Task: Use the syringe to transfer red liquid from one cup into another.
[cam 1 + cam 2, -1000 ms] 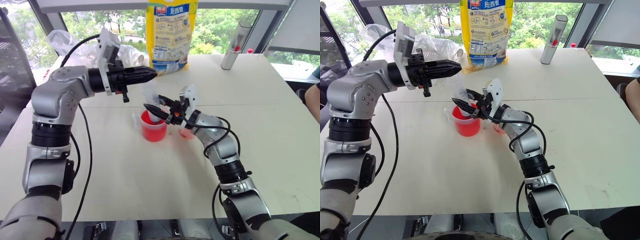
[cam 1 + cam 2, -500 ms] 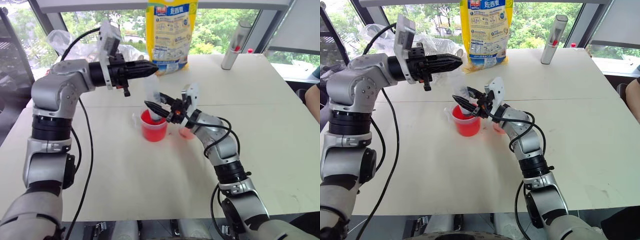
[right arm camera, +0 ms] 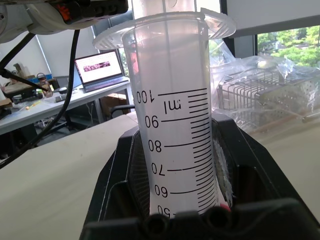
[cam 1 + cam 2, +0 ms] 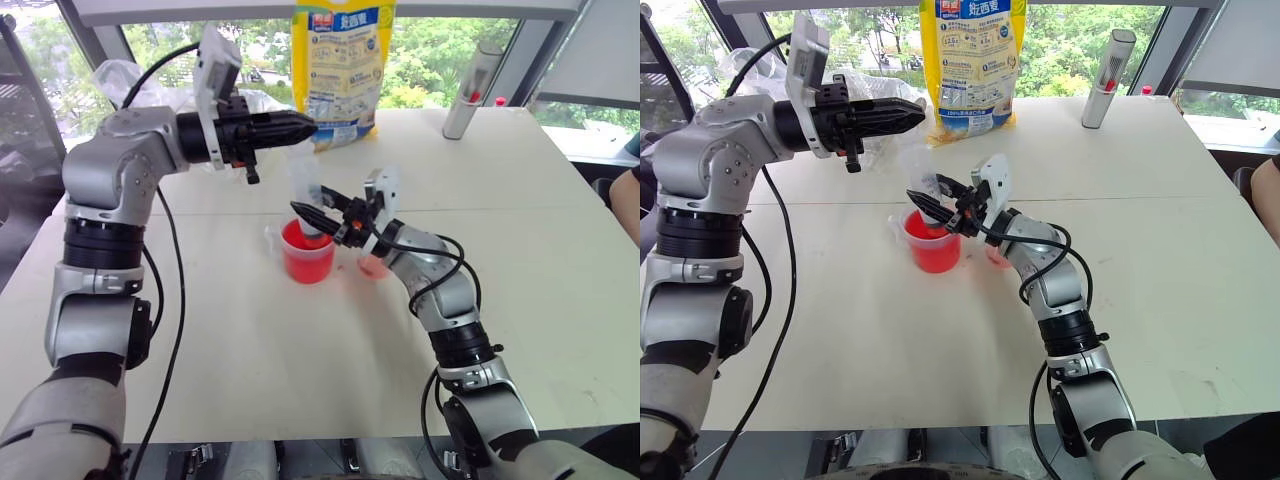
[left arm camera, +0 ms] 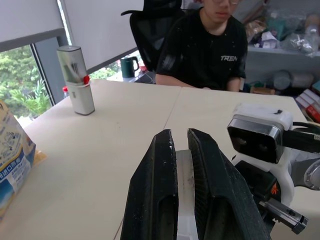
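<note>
Head stereo pair looks down over table (image 4: 560,260); wrist cameras close along pincers.

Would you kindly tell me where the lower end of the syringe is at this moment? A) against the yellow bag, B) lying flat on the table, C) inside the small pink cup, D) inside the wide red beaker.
D: the right gripper is shut on the syringe, holding it upright with its lower end down in the wide red beaker, while the small pink cup sits apart beside it.
</note>
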Controlling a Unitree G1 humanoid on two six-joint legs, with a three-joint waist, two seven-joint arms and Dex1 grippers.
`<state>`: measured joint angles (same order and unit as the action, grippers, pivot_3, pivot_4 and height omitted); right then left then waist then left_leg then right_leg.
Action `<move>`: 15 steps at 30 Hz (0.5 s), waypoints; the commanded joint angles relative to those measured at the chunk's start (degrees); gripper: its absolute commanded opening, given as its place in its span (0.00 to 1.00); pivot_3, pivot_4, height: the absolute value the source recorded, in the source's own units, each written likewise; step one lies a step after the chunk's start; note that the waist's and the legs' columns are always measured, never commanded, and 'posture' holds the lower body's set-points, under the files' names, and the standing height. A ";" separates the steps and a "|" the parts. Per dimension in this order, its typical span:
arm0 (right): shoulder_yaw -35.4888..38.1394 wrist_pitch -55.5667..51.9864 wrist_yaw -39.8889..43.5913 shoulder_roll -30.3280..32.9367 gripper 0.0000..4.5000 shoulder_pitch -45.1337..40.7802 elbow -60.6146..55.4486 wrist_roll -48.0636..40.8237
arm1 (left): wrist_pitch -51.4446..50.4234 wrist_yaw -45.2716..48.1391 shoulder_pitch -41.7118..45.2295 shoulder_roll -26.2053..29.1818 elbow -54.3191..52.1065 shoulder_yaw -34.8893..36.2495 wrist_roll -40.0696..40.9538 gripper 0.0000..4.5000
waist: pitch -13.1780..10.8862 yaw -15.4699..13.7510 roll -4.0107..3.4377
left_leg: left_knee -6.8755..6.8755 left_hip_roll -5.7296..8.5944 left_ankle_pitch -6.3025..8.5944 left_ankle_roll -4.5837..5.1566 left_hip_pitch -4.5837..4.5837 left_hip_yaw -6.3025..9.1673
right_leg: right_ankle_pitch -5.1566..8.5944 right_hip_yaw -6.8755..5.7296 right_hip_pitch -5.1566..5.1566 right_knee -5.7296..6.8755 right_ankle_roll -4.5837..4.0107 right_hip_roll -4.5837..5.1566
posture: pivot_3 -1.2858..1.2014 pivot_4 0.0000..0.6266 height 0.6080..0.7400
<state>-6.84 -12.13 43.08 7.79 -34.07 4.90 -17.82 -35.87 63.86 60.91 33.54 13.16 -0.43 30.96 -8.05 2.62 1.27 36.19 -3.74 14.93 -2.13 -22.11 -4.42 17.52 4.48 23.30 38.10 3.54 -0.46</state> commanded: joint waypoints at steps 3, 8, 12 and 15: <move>-4.01 -1.20 2.06 -0.43 0.30 1.83 -1.84 0.44 | 5.29 -2.12 5.60 1.64 0.60 4.45 -1.37 0.01 | 0.00 -0.01 0.00 | 0.00 0.00 0.00 0.00 0.00 0.00 | 0.00 0.00 0.00 0.00 0.00 0.00 | 0.52 0.24 1.00; -4.09 -1.38 1.96 -0.61 0.30 1.73 -2.03 0.49 | 5.71 -1.95 5.75 1.63 1.00 4.43 -1.27 0.01 | 0.00 0.00 0.00 | 0.00 0.00 0.00 0.00 0.00 0.00 | 0.00 0.00 0.00 0.00 0.00 0.00 | 0.52 0.24 1.00; -4.05 -1.40 1.92 -0.68 0.30 1.50 -2.09 0.55 | 5.69 -1.90 5.57 1.62 0.84 4.44 -1.20 0.01 | 0.00 -0.01 0.00 | 0.00 0.00 0.00 0.00 0.00 0.00 | 0.00 0.00 0.00 0.00 0.00 0.00 | 0.52 0.24 1.00; -3.95 -1.44 1.92 -0.70 0.30 1.29 -2.10 0.54 | 5.63 -1.99 5.49 1.61 0.75 4.49 -1.16 0.01 | 0.00 0.00 0.00 | 0.00 0.00 0.00 0.00 0.00 0.00 | 0.00 0.00 0.00 0.00 0.00 0.00 | 0.52 0.24 1.00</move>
<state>-6.84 -13.23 42.92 7.76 -33.87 4.83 -17.67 -34.43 64.41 61.45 33.54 14.66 -0.84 30.49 -8.05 2.62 1.27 36.20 -3.74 14.93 -2.13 -22.11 -4.42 17.52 4.47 23.30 38.10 3.54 -0.46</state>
